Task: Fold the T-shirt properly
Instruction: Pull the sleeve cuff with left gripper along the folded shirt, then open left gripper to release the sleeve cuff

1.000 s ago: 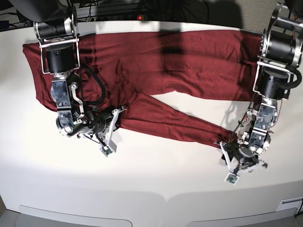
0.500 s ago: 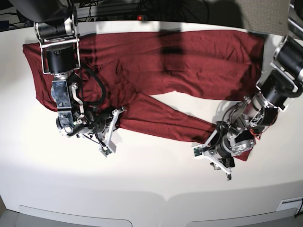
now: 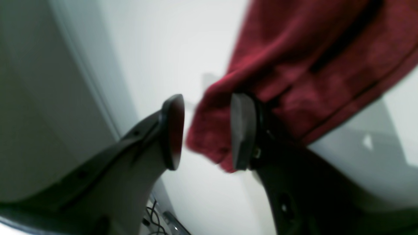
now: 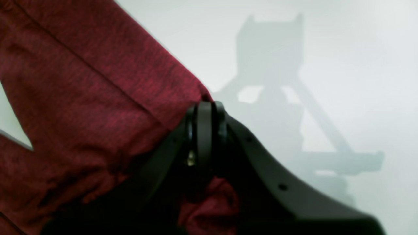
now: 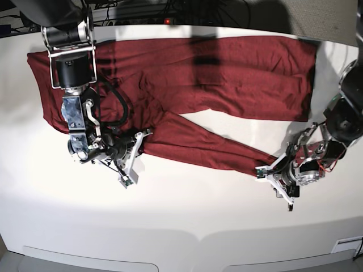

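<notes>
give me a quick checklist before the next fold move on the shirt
1. Right gripper shut on the T-shirt: ok.
2. Left gripper closed on the sleeve end: not ok, jaws apart.
3. Sleeve end between the left jaws: ok.
4. Shirt body flat on the table: not ok, wrinkled.
5. Cloth bunched under the right gripper: yes.

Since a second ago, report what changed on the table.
The left gripper swung its wrist around at the sleeve end, jaws now open around the cuff. The right gripper stayed shut on the T-shirt, which lies as before.
</notes>
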`<state>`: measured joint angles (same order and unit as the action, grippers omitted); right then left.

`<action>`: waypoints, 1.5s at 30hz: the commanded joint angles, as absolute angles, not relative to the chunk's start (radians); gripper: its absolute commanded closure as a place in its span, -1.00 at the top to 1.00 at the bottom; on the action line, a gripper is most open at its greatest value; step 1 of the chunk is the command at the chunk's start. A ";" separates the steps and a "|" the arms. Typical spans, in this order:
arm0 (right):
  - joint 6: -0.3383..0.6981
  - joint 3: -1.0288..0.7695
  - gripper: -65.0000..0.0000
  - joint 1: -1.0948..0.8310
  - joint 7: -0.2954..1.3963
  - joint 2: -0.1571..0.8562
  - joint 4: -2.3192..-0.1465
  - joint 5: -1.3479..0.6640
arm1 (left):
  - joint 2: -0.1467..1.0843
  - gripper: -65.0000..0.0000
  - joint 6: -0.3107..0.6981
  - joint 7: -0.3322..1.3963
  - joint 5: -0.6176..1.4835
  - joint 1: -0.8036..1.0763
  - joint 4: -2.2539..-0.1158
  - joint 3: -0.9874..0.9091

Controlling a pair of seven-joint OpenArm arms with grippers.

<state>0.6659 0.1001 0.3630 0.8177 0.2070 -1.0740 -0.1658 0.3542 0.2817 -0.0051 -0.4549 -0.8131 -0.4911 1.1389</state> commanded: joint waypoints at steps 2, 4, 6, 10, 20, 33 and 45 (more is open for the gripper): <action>0.664 0.099 -1.00 0.384 0.825 0.210 -1.084 -0.164 | 0.333 -0.29 0.281 -0.027 -0.456 -0.847 -0.433 1.134; 0.664 0.099 -1.00 0.385 0.825 0.210 -1.084 -0.164 | 0.313 -0.29 0.282 -0.030 -0.457 -0.846 -0.379 1.134; 0.664 0.099 -1.00 0.384 0.825 0.210 -1.084 -0.164 | 0.309 -0.29 0.292 -0.022 -0.482 -0.842 -0.344 1.134; 0.665 0.099 -1.00 0.384 0.828 0.210 -1.084 -0.163 | 0.329 -0.29 0.334 0.043 -0.490 -0.825 -0.319 1.134; 0.664 0.099 -1.00 0.385 0.822 0.210 -1.084 -0.163 | 0.376 -0.29 0.329 0.288 -0.486 -0.749 -0.379 1.134; 0.664 0.099 -1.00 0.385 0.823 0.210 -1.084 -0.164 | 0.394 -1.00 0.334 0.416 -0.323 -0.746 -0.552 1.134; 0.667 0.098 -1.00 0.384 0.764 0.211 -1.112 -0.163 | 0.476 -1.00 0.013 0.567 -0.263 -0.832 -0.665 1.134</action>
